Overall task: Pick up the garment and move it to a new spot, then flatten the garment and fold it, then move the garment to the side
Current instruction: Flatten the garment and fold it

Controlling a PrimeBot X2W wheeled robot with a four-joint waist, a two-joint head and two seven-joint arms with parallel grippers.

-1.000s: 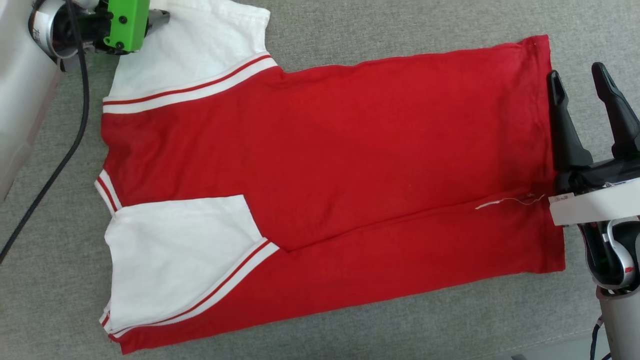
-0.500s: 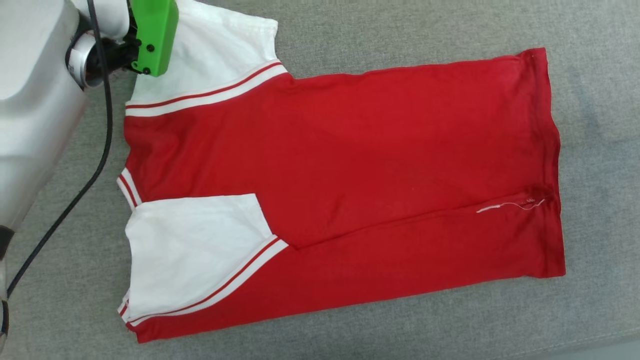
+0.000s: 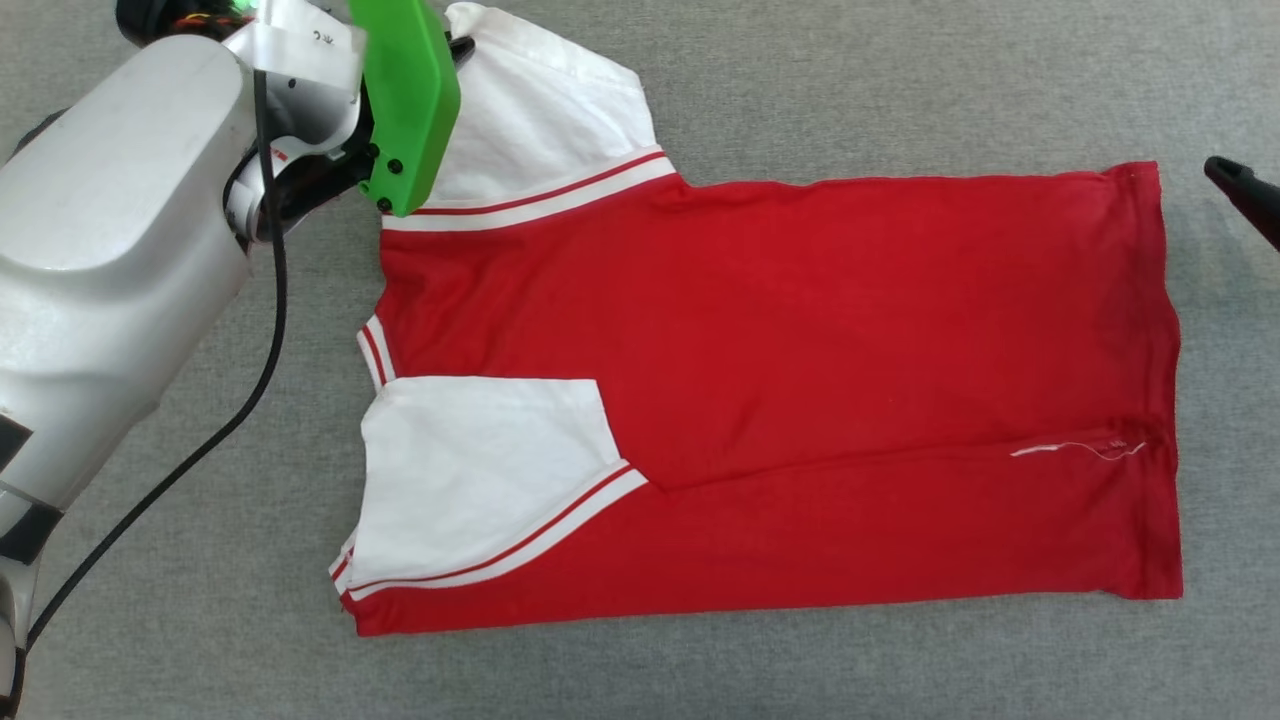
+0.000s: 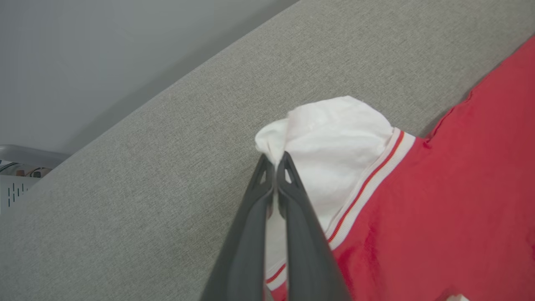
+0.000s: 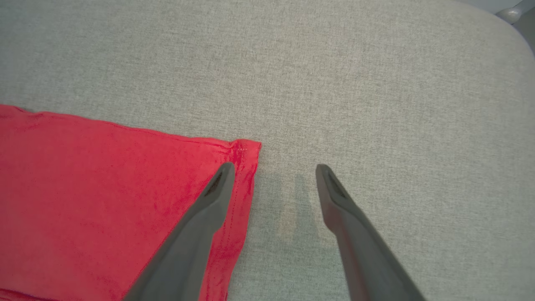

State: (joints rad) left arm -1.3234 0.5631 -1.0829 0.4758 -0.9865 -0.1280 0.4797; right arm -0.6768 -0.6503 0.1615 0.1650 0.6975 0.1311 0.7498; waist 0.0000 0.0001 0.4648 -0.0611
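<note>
Grey fabric surface under the flat red garment, white sleeve pinched in the left gripper, right gripper spread

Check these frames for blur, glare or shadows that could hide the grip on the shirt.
Head view: even, soft light, no glare, garment sharp. Left wrist view: left hand pinching the white sleeve reads clearly, finger bases slightly soft. Right wrist view: open right hand casts faint shadows on the grey surface; nothing is hidden by them.
</note>
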